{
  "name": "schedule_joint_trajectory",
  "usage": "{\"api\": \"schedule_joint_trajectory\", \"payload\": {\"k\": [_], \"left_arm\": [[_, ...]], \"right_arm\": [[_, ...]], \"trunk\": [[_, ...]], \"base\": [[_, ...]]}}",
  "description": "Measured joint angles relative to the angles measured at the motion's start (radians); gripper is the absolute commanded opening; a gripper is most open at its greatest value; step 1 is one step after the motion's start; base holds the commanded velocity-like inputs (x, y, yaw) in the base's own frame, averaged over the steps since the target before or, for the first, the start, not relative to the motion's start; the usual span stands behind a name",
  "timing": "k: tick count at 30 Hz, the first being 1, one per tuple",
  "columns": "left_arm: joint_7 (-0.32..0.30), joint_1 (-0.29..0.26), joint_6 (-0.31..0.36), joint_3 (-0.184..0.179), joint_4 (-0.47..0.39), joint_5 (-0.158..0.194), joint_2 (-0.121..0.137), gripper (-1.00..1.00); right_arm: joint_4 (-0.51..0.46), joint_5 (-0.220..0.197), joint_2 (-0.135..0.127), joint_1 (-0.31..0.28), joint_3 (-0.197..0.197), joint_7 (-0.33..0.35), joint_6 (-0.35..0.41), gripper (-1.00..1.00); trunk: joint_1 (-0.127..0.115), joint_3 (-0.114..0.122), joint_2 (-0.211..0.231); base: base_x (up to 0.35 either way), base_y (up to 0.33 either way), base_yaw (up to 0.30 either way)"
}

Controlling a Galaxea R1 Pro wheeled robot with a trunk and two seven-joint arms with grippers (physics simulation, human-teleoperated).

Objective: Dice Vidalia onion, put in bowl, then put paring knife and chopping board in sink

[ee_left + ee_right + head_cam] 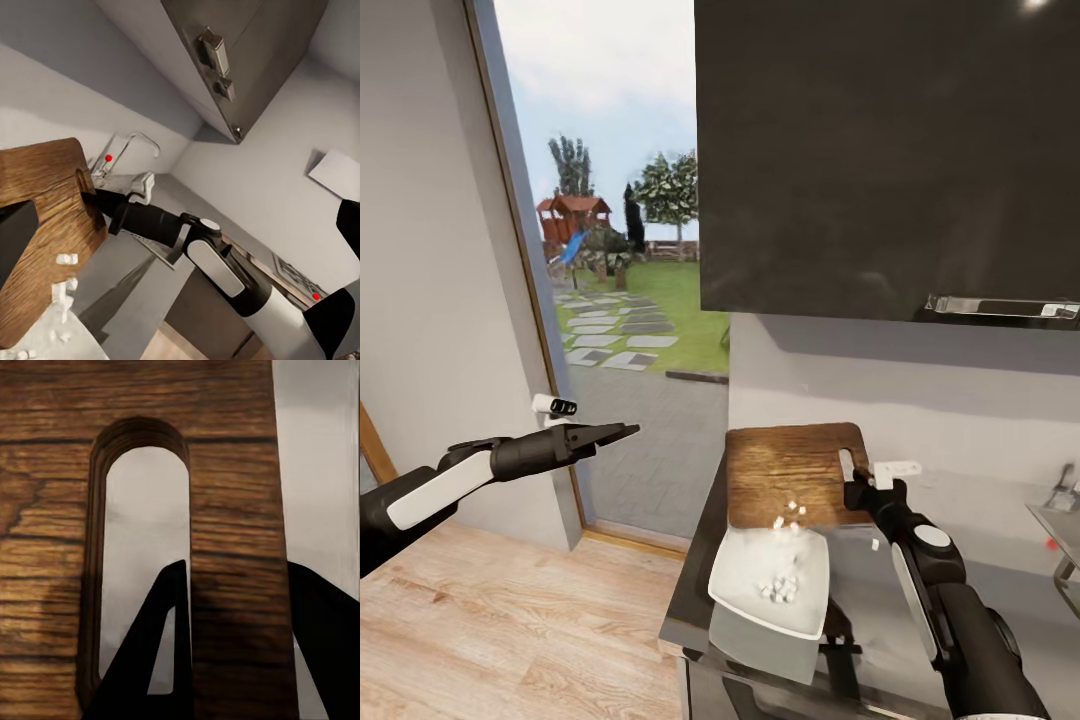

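Several onion bits point(790, 509) may miss the bowl point(770, 582) below the tilted board point(792, 470), right end effector point(857, 482) clenched on its handle end.

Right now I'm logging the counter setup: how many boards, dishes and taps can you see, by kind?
Wooden board: 1
White dish: 1
Tap: 1
Total: 3
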Motion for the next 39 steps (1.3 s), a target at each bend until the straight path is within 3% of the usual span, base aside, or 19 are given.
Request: {"api": "schedule_joint_trajectory", "payload": {"k": [12, 20, 26, 29, 33, 38, 39], "left_arm": [[0.000, 0.000, 0.000, 0.000, 0.009, 0.000, -0.002, 1.00], [0.000, 0.000, 0.000, 0.000, 0.009, 0.000, -0.003, 1.00], [0.001, 0.000, -0.005, 0.000, 0.008, -0.007, -0.008, 1.00], [-0.001, 0.000, -0.014, 0.000, 0.002, -0.011, -0.008, 1.00], [-0.002, 0.000, -0.017, 0.000, 0.002, -0.016, -0.008, 1.00], [-0.001, 0.000, -0.017, 0.000, 0.006, -0.017, -0.008, 1.00], [-0.001, 0.000, -0.017, 0.000, 0.006, -0.017, -0.008, 1.00]], "right_arm": [[0.000, -0.001, 0.001, 0.001, 0.000, 0.000, -0.122, -1.00], [0.001, -0.001, 0.001, 0.055, -0.001, -0.027, -0.233, -1.00], [-0.010, -0.001, 0.001, 0.078, -0.001, -0.049, -0.245, -1.00], [-0.050, -0.002, -0.001, 0.080, -0.003, -0.050, -0.201, -1.00], [-0.133, -0.010, -0.005, 0.080, -0.021, -0.045, -0.039, -1.00], [-0.170, -0.013, -0.008, 0.080, -0.108, -0.011, 0.141, -1.00], [-0.173, -0.013, -0.011, 0.081, -0.130, 0.005, 0.210, -1.00]], "trunk": [[0.000, 0.000, 0.000], [0.000, 0.000, 0.000], [0.000, 0.000, 0.000], [0.000, 0.000, 0.000], [0.000, 0.000, 0.000], [0.000, 0.000, 0.000], [0.000, 0.000, 0.000]], "base": [[0.000, 0.000, 0.000], [0.000, 0.000, 0.000], [-0.066, -0.023, 0.000], [-0.241, -0.160, 0.000], [-0.274, -0.194, 0.000], [-0.284, -0.186, 0.000], [-0.293, -0.163, 0.000]]}}
